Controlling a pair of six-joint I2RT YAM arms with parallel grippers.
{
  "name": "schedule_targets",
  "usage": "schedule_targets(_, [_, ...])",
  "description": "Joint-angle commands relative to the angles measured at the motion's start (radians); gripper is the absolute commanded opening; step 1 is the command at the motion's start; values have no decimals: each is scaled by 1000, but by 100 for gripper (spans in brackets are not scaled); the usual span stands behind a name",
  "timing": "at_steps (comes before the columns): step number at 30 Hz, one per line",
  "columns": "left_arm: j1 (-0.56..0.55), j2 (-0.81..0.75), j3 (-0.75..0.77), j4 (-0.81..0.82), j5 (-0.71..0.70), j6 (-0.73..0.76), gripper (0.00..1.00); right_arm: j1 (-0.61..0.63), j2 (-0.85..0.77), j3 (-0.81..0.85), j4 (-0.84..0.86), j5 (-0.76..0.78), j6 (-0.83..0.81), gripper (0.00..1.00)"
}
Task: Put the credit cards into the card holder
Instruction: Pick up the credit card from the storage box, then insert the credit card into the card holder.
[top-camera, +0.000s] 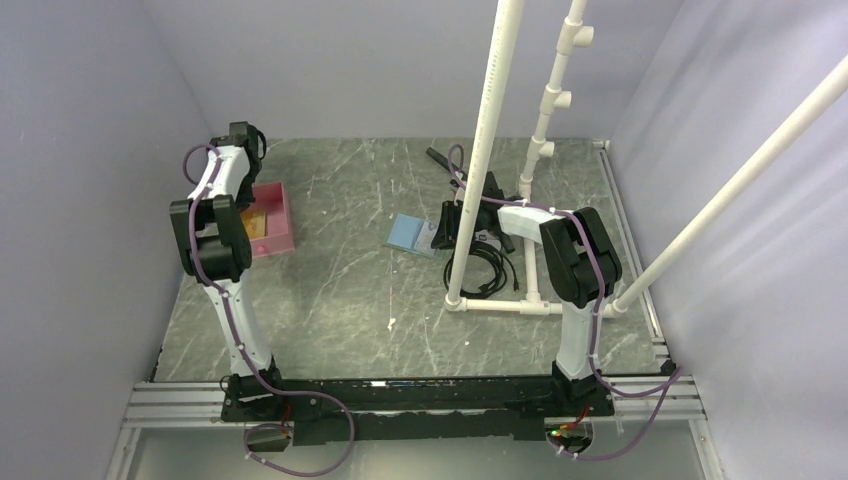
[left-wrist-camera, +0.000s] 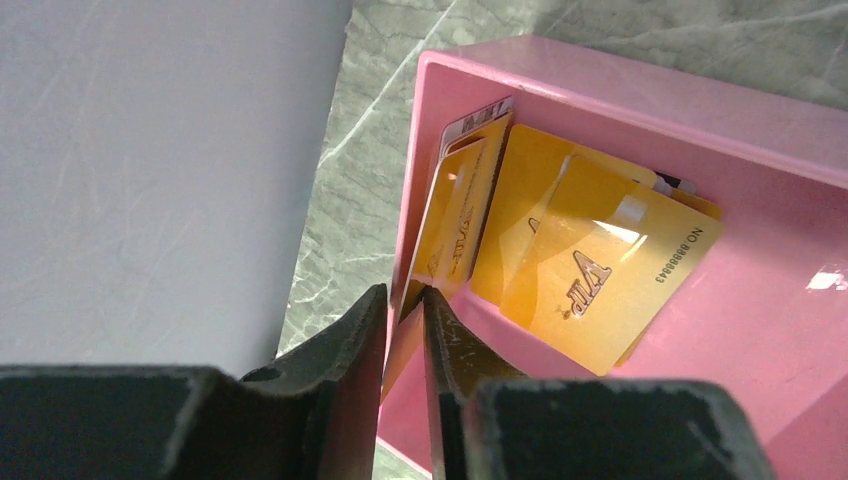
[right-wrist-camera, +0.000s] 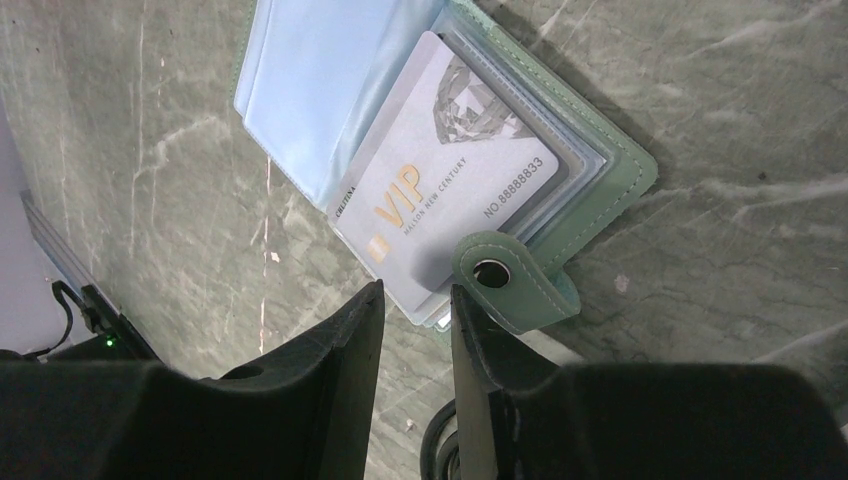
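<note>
The left gripper (left-wrist-camera: 404, 292) sets its jaws narrowly around an orange credit card (left-wrist-camera: 452, 228) standing edgewise along the pink tray's (left-wrist-camera: 600, 90) wall, grip unclear. The right gripper (right-wrist-camera: 416, 290) hangs, jaws parted, above the open card holder (right-wrist-camera: 612, 168).

Card holder (right-wrist-camera: 618, 182) top out of view

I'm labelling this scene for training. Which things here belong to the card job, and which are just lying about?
Belong:
orange credit cards in the pink tray
open green card holder, a silver card already in it

Lying about:
white pipe frame
black cables beside it
</note>
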Motion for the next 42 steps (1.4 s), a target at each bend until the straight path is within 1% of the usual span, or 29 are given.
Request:
schedule_targets(1, [-8,-83,51,-15,-39,12,24,5,-25,37,-4,-9,-21,33])
schedule_targets(9, [-8,-78,59,-33,-22,1,14,7,-29,36,-5,-8,-22,33])
schedule_targets(11, [-9,-77,69,-50,1,-7,7,7,-30,36,-5,-8,-22,33])
schedule_targets(12, [-10,-77,74,-59,10,-12,4,6,-29,36,-5,-8,-22,33])
schedule_targets(18, [-17,-113,72,-75,96,-49,1,7,-32,36,-11,1,-25,33])
schedule_targets(24, [-20,-221,102,-84,238,-106,0,7,-43,40,-26,22,-34,33])
schedule_targets(25, [-20,-255,100,-76,275,-121,0,6,-48,40,-30,30,-37,33])
schedule_targets(27, [-20,-349,54,-8,402,-142,0,5,-61,39,-35,49,-42,34])
schedule_targets(31, [-19,-529,-176,293,878,-213,0,-11,-103,17,-8,46,-24,36])
schedule_targets(33, [-22,-571,-329,515,1149,-327,0,-32,-126,-10,32,1,5,39])
schedule_targets(34, [-35,-578,-403,650,1260,-408,0,-43,-140,-24,60,-25,21,41])
schedule_targets(35, [-56,-578,-492,793,1340,-501,0,-53,-154,-53,97,-55,38,44])
schedule_targets(36, [-114,-570,-573,972,1394,-587,0,-63,-173,-82,145,-81,60,48])
schedule_targets(37, [-178,-553,-637,1137,1414,-689,0,-69,-191,-108,199,-108,82,53])
schedule_targets(38, [-228,-525,-673,1240,1429,-730,0,-73,-208,-132,263,-134,103,56])
schedule_targets(40, [-310,-441,-708,1374,1436,-801,0,-77,-232,-161,337,-176,142,62])
schedule_targets(41, [-344,-402,-737,1485,1435,-860,0,-79,-239,-181,384,-197,171,65])
schedule_targets(42, [-368,-358,-766,1632,1442,-938,0,-81,-246,-201,435,-219,204,67])
